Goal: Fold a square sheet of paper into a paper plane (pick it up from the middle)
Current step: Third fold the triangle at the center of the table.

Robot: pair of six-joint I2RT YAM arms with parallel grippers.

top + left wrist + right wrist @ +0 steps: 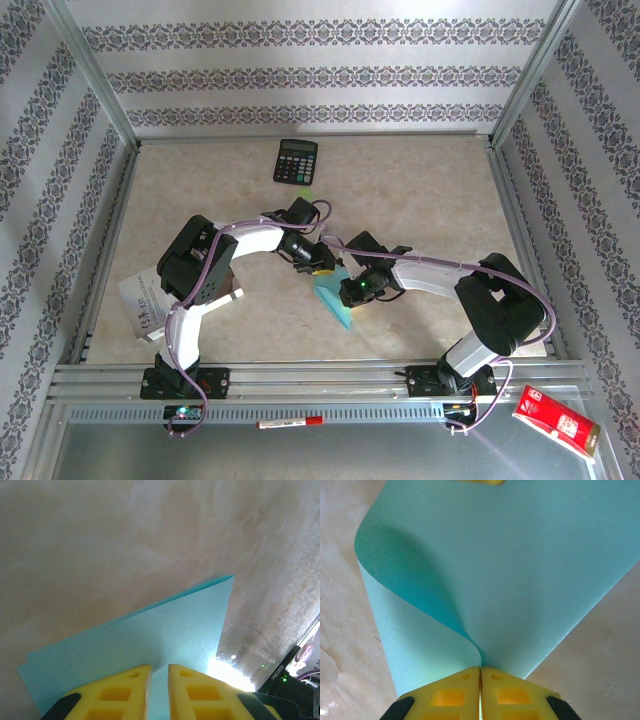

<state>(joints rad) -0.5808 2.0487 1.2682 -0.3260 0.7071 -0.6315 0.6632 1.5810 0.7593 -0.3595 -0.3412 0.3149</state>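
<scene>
light: I see bright, even light across the counter (420,200) in the top view | glare: my left wrist view blows out white on the counter's sheen, lower right | shadow: soft dark band inside the curl of the square sheet of paper (520,580) | focus: overhead sharp, wrist views slightly soft, grainy

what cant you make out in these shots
Top view: cyan sheet mostly hidden under the left arm and right arm.
Left wrist view: whether the left gripper pinches the sheet; frame bottom cuts the contact.
Top view: booklet print too small, partly behind the left arm.
</scene>
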